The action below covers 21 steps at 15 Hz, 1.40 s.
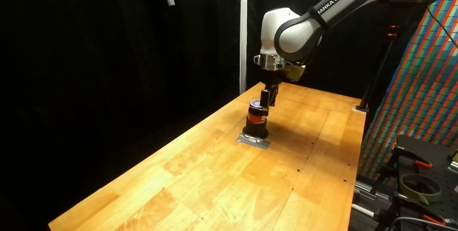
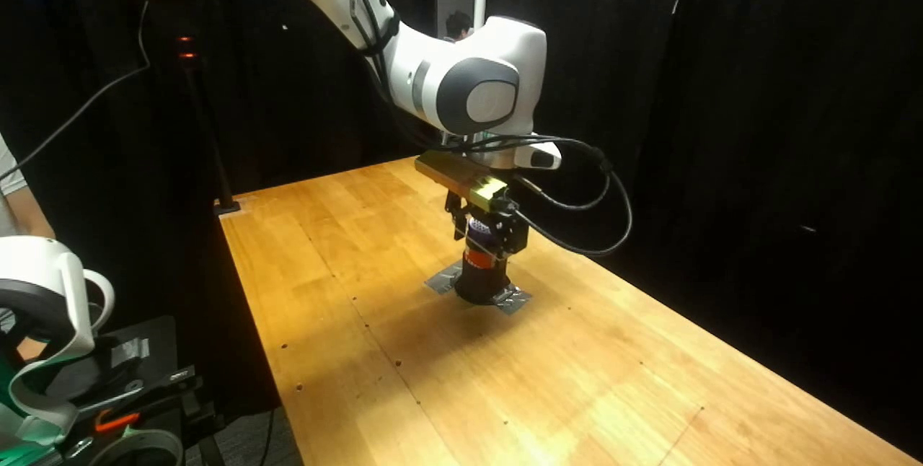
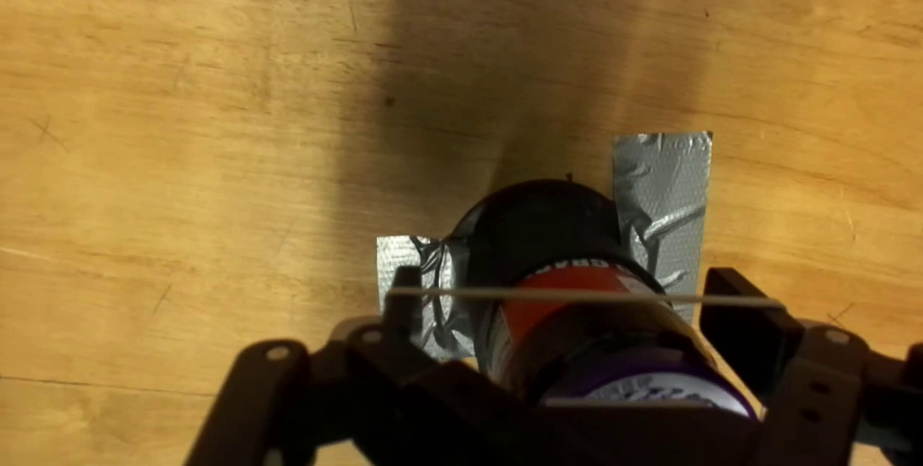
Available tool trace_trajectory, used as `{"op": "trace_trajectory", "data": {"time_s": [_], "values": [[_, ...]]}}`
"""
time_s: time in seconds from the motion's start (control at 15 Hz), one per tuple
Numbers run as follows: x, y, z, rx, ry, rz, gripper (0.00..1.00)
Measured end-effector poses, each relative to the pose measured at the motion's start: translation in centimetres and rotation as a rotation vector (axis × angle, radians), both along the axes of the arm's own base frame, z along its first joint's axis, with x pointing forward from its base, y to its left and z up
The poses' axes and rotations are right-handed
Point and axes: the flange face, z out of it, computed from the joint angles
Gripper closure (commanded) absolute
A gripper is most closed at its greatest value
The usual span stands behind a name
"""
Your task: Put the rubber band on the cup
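Low in wrist view, tool: spread wide, rubber band stretched across it.
Cup: upright, lower centre.
Lid: one strand shows across it; probably ease that clear before lowering.

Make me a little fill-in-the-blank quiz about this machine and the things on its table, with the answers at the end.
The rubber band stretches between ____ fingers of the tool.
Silver strips of ____ are stuck to the table at the foot of the cup.
On the white arm, the last printed word reads "____".
The table is made of ____.

Missing words: two; tape; EMIKA; wood.
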Motion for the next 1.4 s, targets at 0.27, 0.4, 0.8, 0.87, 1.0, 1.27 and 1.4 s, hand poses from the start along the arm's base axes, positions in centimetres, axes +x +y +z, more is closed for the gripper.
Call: {"op": "trace_trajectory", "data": {"time_s": [0.27,0.4,0.8,0.87,1.0,1.27,1.4], "values": [[-0.8,-0.2,-0.7,-0.003,0.02,0.001,0.48],[-1.2,-0.3,-1.1,-0.006,0.031,0.0,0.63],[-2.3,-1.2,-1.7,-0.007,0.0,-0.012,1.0],[-2.4,-1.5,-1.5,-0.004,-0.036,-0.018,1.0],[-2.9,-2.2,-0.9,0.005,-0.135,-0.034,1.0],[-4.9,-3.3,-0.5,0.036,-0.296,-0.08,1.0],[-5.8,-3.4,-0.7,0.059,-0.342,-0.096,1.0]]}}
